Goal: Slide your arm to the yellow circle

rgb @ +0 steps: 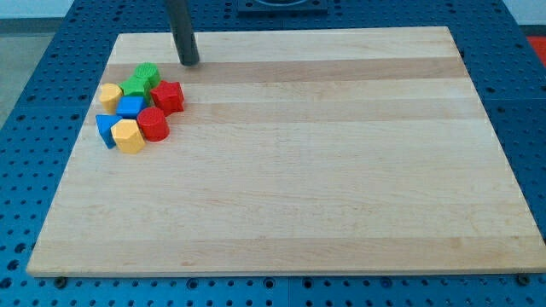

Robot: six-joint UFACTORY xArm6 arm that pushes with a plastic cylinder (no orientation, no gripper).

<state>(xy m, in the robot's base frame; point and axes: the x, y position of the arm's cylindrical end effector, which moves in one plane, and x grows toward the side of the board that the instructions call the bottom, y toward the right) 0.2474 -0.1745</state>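
Note:
My tip point(190, 62) rests on the wooden board near the view's top left, just above and to the right of a cluster of blocks. The yellow circle point(110, 94) sits at the cluster's left edge, well left of and slightly below my tip. Between it and my tip lie two green blocks point(147, 75) point(134, 88). A yellow hexagon point(128, 136) lies at the cluster's bottom.
The cluster also holds a red block point(168, 96), a red cylinder point(153, 124), a blue block point(130, 107) and a blue triangle point(105, 130). The wooden board point(324, 170) lies on a blue perforated table point(520, 51).

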